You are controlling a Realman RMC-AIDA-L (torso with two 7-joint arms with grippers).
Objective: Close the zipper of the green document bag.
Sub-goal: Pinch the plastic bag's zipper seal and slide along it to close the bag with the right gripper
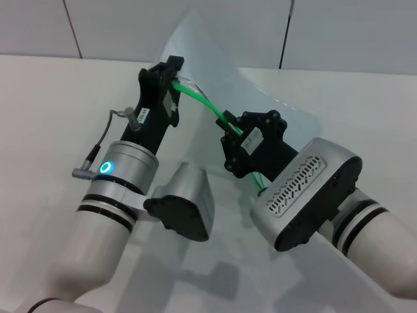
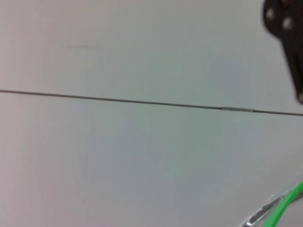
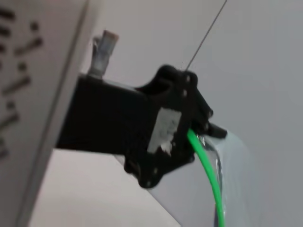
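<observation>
The green document bag (image 1: 251, 88) is a translucent pale sheet held up off the table between my two arms. Its bright green zipper (image 1: 203, 103) runs as a taut strip from one gripper to the other. My left gripper (image 1: 173, 73) is shut on the far upper end of that strip at the bag's corner. My right gripper (image 1: 230, 132) is shut around the zipper lower down; the slider tab is hidden inside its fingers. The right wrist view shows the left gripper (image 3: 199, 130) with the zipper (image 3: 208, 172) leaving it along the bag (image 3: 236, 165).
A white table (image 1: 52, 98) lies under both arms, meeting a pale panelled wall (image 1: 130, 26) behind. The left wrist view shows mostly wall with a thin seam (image 2: 142, 101) and a bit of zipper (image 2: 284, 205) in one corner.
</observation>
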